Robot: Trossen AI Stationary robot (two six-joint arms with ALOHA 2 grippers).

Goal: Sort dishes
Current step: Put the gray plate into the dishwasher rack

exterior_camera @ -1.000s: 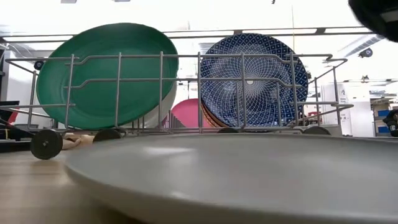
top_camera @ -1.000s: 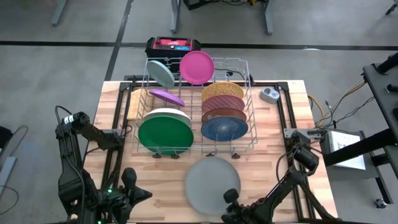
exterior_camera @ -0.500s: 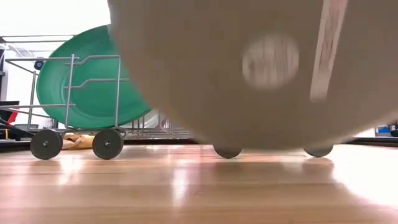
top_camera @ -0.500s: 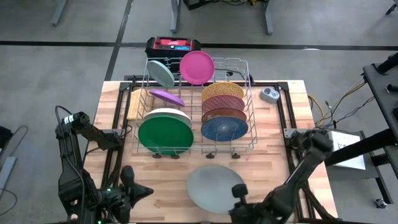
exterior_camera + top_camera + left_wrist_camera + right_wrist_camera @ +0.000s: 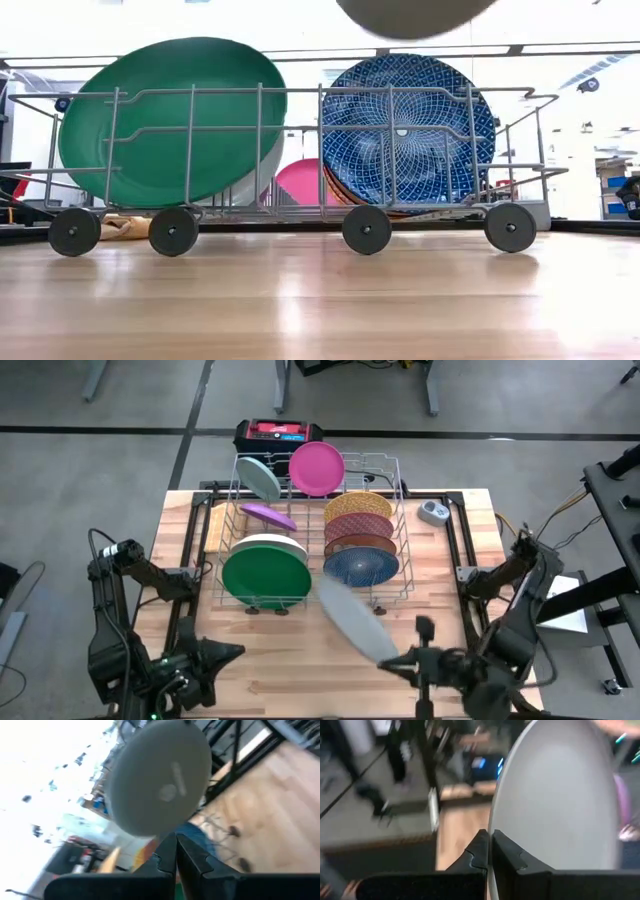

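My right gripper (image 5: pixel 402 659) is shut on a grey plate (image 5: pixel 352 618), which hangs tilted on edge above the table in front of the silver wire rack (image 5: pixel 400 530). The low view shows only the plate's lower edge (image 5: pixel 415 14). Plates stand on edge in the rack: green (image 5: pixel 265 575), white (image 5: pixel 270 542), purple (image 5: pixel 268 515), pale blue (image 5: pixel 258 478), pink (image 5: pixel 316 467), yellow (image 5: pixel 358 505), maroon (image 5: pixel 358 525), brown (image 5: pixel 360 544) and patterned blue (image 5: pixel 360 566). My left gripper (image 5: pixel 228 652) waits shut at the near left; its wrist view shows the grey plate's underside (image 5: pixel 157 780). My right gripper pinches the grey plate's rim (image 5: pixel 495 822) between its two fingers, at the plate's near right end. The fingers come roughly level from the table's near right side. The plate is lifted clear of the table, steeply tilted, its far end near the rack's front.
The rack stands on small dark wheels (image 5: pixel 366 229) on the table's far half. A red and black box (image 5: pixel 278 432) sits behind the table, a small white device (image 5: pixel 433 512) to the rack's right. Bare wood (image 5: pixel 270 650) lies in front of the rack.
My right gripper has risen and gone toward the table's right edge with the grey plate. The plate lay flat on the table before; its far side tipped up, and now it hangs steeply tilted, clear of the wood.
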